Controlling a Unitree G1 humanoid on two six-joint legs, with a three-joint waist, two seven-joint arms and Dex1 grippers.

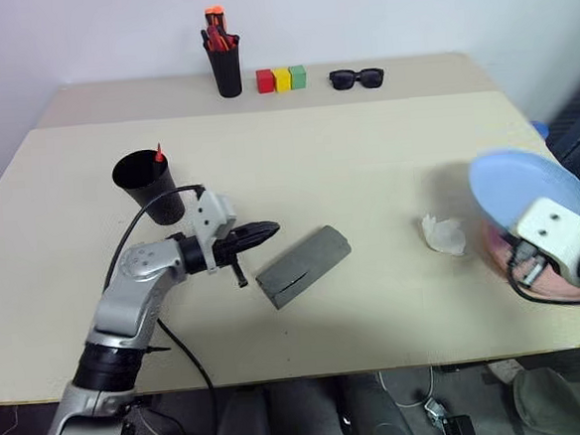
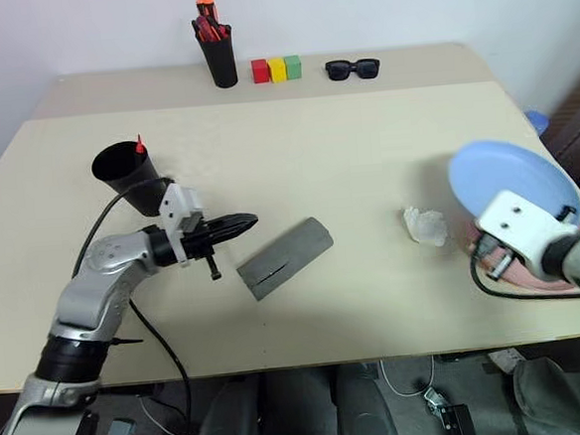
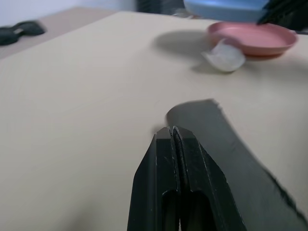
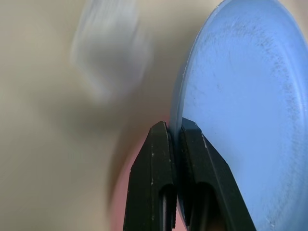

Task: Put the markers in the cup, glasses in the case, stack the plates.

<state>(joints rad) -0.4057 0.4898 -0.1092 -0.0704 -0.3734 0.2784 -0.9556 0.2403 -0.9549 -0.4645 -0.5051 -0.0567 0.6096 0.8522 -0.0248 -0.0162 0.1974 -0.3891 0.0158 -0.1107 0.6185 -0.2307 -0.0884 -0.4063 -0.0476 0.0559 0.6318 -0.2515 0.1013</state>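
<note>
Near the middle of the beige table (image 1: 367,172) lies the grey case (image 1: 303,265), lid down, a rectangular hard shell with a felt-like matte surface and rounded ends. Its long axis runs diagonally, one end toward the robot and its left, the other away and to its right. All places below are given relative to this case.

Left gripper (image 1: 267,230): just beside the case's nearer left end, not visibly touching it. The two black fingers are pressed together with nothing between them, held about level and pointing across toward the case.

Black cup (image 1: 148,187): beyond the case to the left, standing upright, tapered, wider at the rim, plain matte plastic. The red marker (image 1: 158,152) stands inside it, long axis near vertical, pointed red tip upward above the rim.

Right gripper (image 4: 175,129): well to the right of the case, at the table's edge. Its fingers pinch the rim of the light blue plate (image 1: 532,188), a smooth round disc held tilted above the salmon pink plate (image 3: 252,37). The pink plate lies flat on the table beneath it, shallow, with a raised rim.

Crumpled white wad (image 1: 443,234): between the case and the plates, translucent-looking, irregular in shape.

Far edge, beyond the case: a tall black pen pot (image 1: 226,68) holding orange-capped pens, a row of red, yellow and green blocks (image 1: 281,79), and chunky black sunglasses (image 1: 357,77).
</note>
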